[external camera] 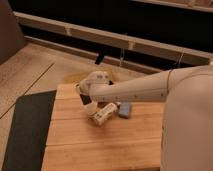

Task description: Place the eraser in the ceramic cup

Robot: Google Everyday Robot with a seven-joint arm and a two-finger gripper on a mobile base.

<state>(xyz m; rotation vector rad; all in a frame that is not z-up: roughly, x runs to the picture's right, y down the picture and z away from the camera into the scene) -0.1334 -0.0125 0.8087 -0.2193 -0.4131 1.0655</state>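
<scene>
While hand point(86, 98) grip unclear, ceramic cup point(91, 110) perhaps just below it.

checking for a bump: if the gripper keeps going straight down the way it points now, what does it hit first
Most likely the cream cup. The gripper hangs at the left end of the arm, pointing down just above that cup on the wooden table. The white bottle lies just right of it. Depth is hard to judge.

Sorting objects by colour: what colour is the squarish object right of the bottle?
Blue-grey. The squarish object shows in the camera view, right of the gripper and the bottle.
</scene>
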